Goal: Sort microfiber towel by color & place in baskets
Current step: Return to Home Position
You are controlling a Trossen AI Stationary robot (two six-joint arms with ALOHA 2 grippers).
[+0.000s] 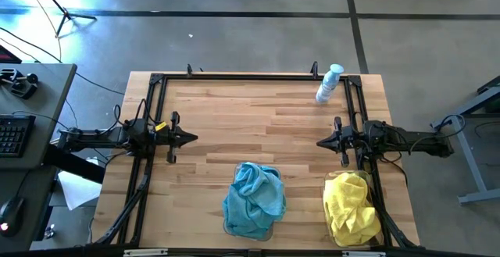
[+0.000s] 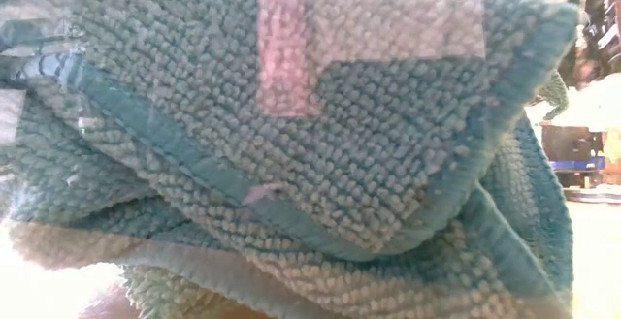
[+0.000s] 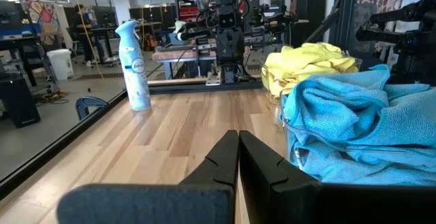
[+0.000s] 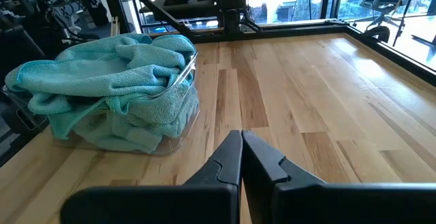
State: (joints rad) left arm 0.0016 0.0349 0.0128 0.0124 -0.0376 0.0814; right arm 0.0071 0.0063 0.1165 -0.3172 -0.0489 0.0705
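Clenched shut: left tool (image 1: 194, 138) at nine o'clock, right tool (image 1: 319, 141) at three, open table (image 1: 258, 108) between, teal towels (image 1: 254, 198) at six and yellow towels (image 1: 351, 206) at five overflowing edge baskets (image 4: 182, 112).

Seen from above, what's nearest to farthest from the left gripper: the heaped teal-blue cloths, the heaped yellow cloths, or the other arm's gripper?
From the left gripper:
1. Teal-blue microfiber towels, heaped at bottom centre.
2. Right gripper, straight across on the right.
3. Yellow microfiber towels, heaped at bottom right.
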